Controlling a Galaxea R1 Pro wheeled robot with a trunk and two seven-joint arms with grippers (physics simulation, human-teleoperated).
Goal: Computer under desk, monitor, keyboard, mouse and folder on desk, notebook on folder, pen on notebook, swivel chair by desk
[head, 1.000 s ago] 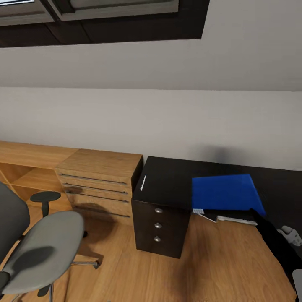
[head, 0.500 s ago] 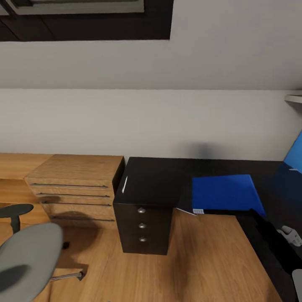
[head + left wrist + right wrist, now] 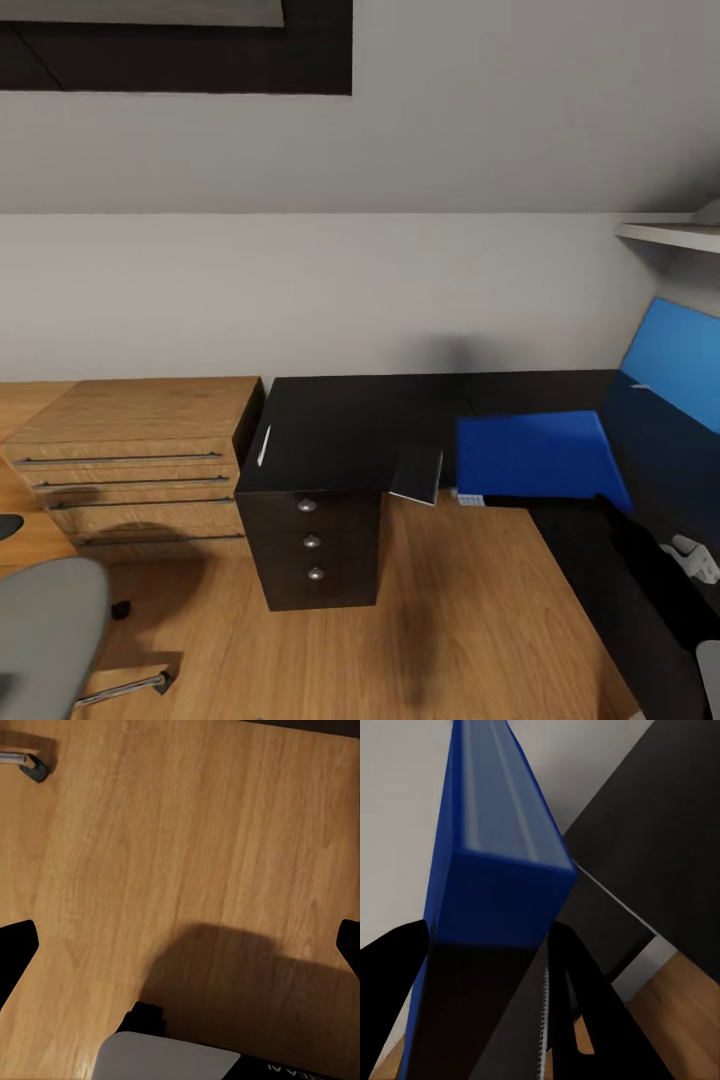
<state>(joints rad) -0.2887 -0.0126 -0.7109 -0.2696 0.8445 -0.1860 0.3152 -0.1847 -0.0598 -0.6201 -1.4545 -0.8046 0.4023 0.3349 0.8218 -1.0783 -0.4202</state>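
Clamped blue folder [image 3: 535, 455] in right gripper [image 3: 487, 945], one finger on each face. Sat centre-right of head view, over the front edge of the desk [image 3: 350, 425]; resting or lifted, could not tell. Left gripper [image 3: 180, 945] spread wide, holding nothing, above bare wooden floor [image 3: 187, 832].

Progress, judged:
- Folder off the swivel chair [image 3: 45, 620] but not released.
- Notebook [image 3: 417, 474] lay at mid-frame, overhanging the desk's front edge, not on the folder.
- Pen [image 3: 263, 446] lay on the desk's left end above the drawer unit [image 3: 312, 545], well apart from the notebook.
- Chair at lower left, well apart from the desk.
- Left to do: stacking, pen, chair.
- Monitor, keyboard, mouse and computer: unchecked from here.

Writing: cut-off pale lettering at bottom right of left wrist view, unreadable. No brands or labels made out.
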